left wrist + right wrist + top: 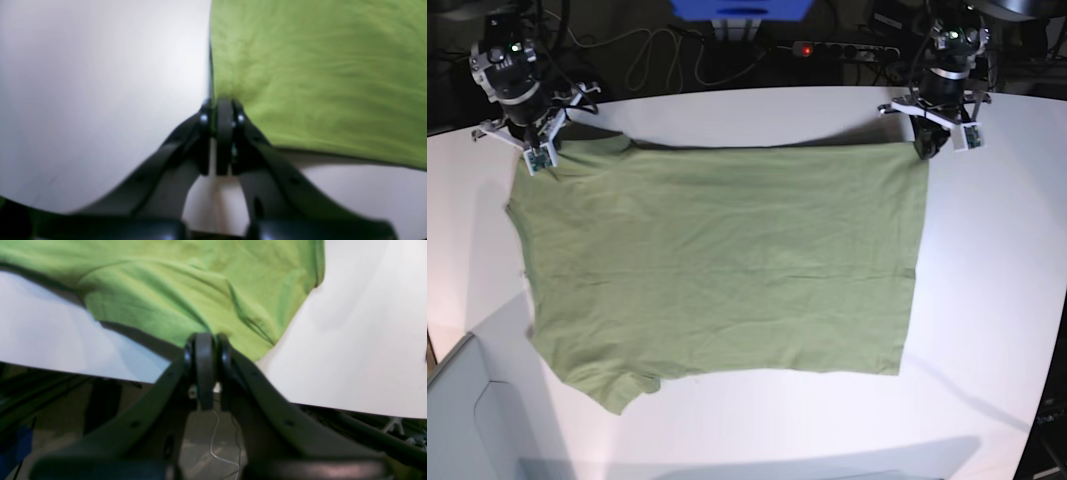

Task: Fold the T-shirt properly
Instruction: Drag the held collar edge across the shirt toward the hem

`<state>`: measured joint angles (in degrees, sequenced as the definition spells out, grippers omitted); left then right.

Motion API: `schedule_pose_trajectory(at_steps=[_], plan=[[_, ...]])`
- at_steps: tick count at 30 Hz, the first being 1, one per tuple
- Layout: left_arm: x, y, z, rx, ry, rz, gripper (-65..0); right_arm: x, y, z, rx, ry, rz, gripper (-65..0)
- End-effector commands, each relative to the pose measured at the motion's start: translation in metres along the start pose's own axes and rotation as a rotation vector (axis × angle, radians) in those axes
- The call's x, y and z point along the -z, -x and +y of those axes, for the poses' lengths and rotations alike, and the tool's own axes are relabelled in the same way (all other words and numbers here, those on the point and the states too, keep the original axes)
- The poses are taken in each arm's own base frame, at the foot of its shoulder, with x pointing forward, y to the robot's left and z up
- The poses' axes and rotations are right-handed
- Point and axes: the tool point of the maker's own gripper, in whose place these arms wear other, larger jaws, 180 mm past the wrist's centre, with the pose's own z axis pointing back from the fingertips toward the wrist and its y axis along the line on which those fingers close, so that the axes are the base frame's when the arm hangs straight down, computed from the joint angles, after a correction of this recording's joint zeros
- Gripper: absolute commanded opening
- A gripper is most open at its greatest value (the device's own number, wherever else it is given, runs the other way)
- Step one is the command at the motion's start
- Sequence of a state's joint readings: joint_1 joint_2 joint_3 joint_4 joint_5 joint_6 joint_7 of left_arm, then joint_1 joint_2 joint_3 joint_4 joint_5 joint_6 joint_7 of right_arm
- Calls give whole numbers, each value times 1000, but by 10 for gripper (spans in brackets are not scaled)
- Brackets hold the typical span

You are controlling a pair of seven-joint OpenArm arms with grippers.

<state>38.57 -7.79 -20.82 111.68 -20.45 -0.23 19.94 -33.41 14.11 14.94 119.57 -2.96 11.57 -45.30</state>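
Observation:
The green T-shirt (727, 260) lies spread on the white table (987, 300) with its far edge lifted, its sleeves toward the left of the base view. My left gripper (924, 148) is shut on the shirt's far right corner. In the left wrist view its jaws (223, 103) pinch the edge of the cloth (317, 83), which hangs above the table (83, 100). My right gripper (535, 158) is shut on the far left sleeve area. In the right wrist view it (204, 338) pinches the fabric (173, 296), which casts a shadow on the table (360, 340).
A power strip (832, 48) with a red light and cables (642, 55) lie beyond the table's back edge. A grey bin (467, 420) sits at the front left corner. The table's edge curves close behind both grippers.

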Motion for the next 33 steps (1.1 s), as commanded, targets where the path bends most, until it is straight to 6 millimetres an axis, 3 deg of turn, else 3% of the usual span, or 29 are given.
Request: schedule_pose_trajectory(at_steps=[1,4,11,22,33], plan=[[-5,-8,1,13,-1,-28,-650,-4,-8,-3,-22,5,-33,-649],[-8,-11,-1,18,3,-36,-650,-3,-12,-3,-21,7,-42,-649],[-4,-20,-2,18,5,-63,-650,4,-49,-16,-11,41,-131,-649],[21,-62,-8,-5,16,-182,-650,30,-97,-22,-2,32,-219,-649],[59,-72,-1,-56,1,-200,-650,64,-123,-43,8,39,-220,-649]])
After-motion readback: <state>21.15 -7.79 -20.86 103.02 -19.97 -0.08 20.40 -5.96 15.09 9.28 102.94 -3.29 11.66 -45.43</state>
